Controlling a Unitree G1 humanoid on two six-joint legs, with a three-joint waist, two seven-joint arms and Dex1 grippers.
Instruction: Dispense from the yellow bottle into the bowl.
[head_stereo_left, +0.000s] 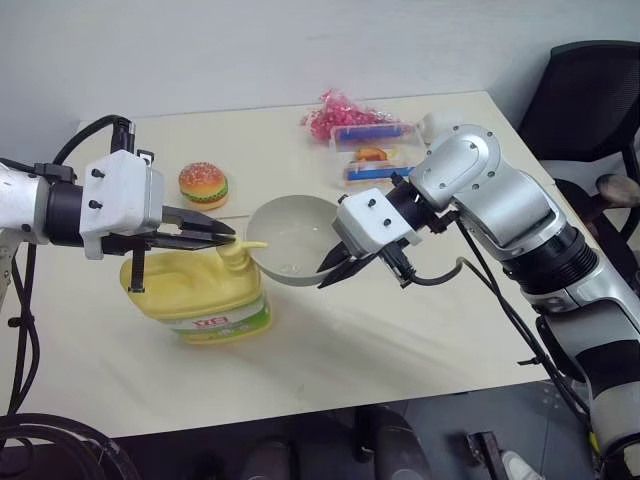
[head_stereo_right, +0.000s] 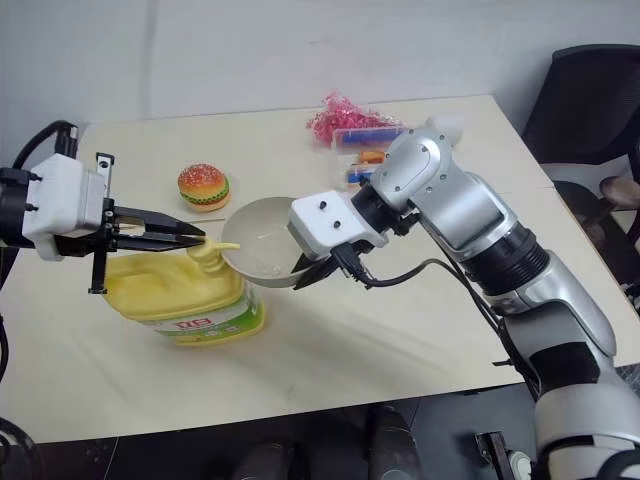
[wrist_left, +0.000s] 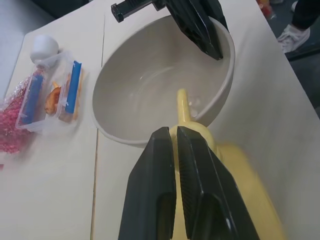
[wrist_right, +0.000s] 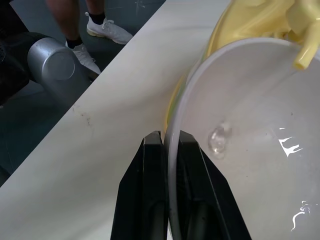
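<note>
The yellow bottle (head_stereo_left: 205, 290) stands on the table at the left, its pump nozzle (wrist_left: 183, 105) reaching over the rim of the bowl (head_stereo_left: 290, 235). My left gripper (head_stereo_left: 228, 235) is shut, and its fingertips rest on top of the pump head. The pale bowl is held tilted just right of the bottle. My right gripper (wrist_right: 170, 137) is shut on the bowl's rim, one finger inside and one outside. A small clear drop (wrist_right: 218, 137) lies inside the bowl below the nozzle tip (wrist_right: 306, 50).
A toy burger (head_stereo_left: 203, 185) sits behind the bottle. A clear plastic box (head_stereo_left: 375, 155), a pink bag (head_stereo_left: 340, 115) and a white round object (head_stereo_left: 437, 125) lie at the back right. A black chair (head_stereo_left: 590, 90) stands right of the table. A person's legs (wrist_right: 95, 22) are beyond the table edge.
</note>
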